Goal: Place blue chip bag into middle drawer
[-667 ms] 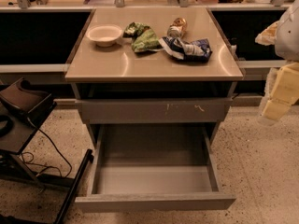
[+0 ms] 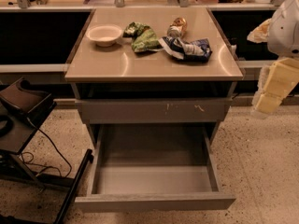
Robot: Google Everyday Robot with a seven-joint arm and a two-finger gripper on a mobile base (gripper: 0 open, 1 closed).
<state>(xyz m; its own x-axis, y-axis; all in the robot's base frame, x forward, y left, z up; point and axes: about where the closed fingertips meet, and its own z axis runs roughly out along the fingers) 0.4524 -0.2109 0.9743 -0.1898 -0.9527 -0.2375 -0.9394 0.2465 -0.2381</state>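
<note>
Camera view | middle drawer (image 2: 154, 178) open | blue chip bag (image 2: 188, 49) on countertop (image 2: 140, 65) | gripper (image 2: 272, 88) right

Warm, rather dim light falls from above, leaving two pale glare streaks on the tabletop (image 2: 154, 65). The back of the open drawer (image 2: 154, 180) lies in shadow. My gripper (image 2: 273, 90) hangs at the right edge, lit pale yellow.

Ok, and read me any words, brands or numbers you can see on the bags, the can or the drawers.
No text here can be read.
blue chip bag: white patches, print too blurred to read.
green chip bag: print too blurred.
drink can: label too blurred.
middle drawer: plain front, no marking.
upper drawer front: pale scratches only, no lettering.
end effector, at the right edge beside the cabinet: no marking visible.
</note>
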